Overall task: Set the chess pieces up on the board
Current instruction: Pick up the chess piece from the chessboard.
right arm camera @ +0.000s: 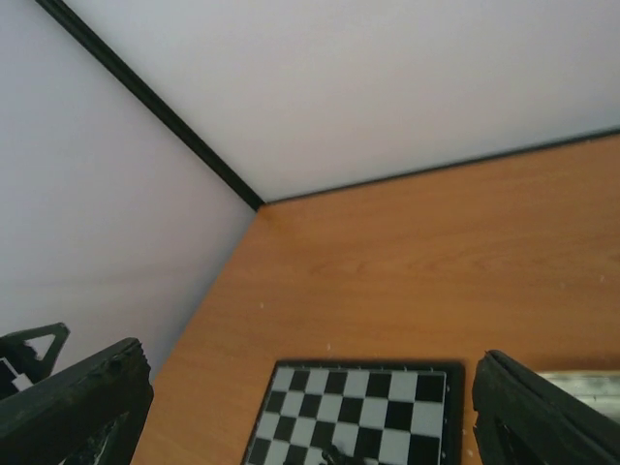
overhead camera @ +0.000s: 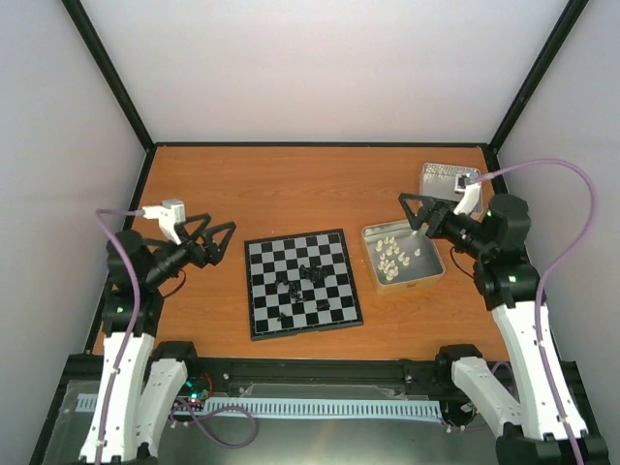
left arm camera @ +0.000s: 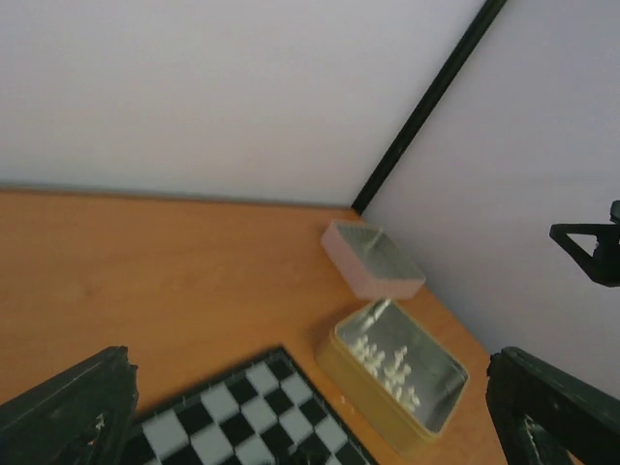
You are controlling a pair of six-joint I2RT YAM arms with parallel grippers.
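Observation:
The board [overhead camera: 302, 283] lies flat at the table's centre, and several tiny black chess pieces [overhead camera: 302, 278] are scattered loosely around its middle squares. My left gripper [overhead camera: 221, 231] hovers just left of the board's far left corner, open and empty. My right gripper [overhead camera: 412, 215] is also open and holds nothing, above the far edge of the tin right of the board. The left wrist view shows the board's corner [left arm camera: 242, 417] between wide-apart fingers [left arm camera: 68, 407]. In the right wrist view the board [right arm camera: 358, 407] sits below, with one black piece [right arm camera: 334, 453] at the bottom edge.
An open metal tin [overhead camera: 433, 274] holding cream-white pieces [overhead camera: 395, 257] stands right of the board, seen also as the tin [left arm camera: 426, 407] in the left wrist view. A pink-sided tin rests at the back right. Walls enclose the orange table [overhead camera: 291, 184].

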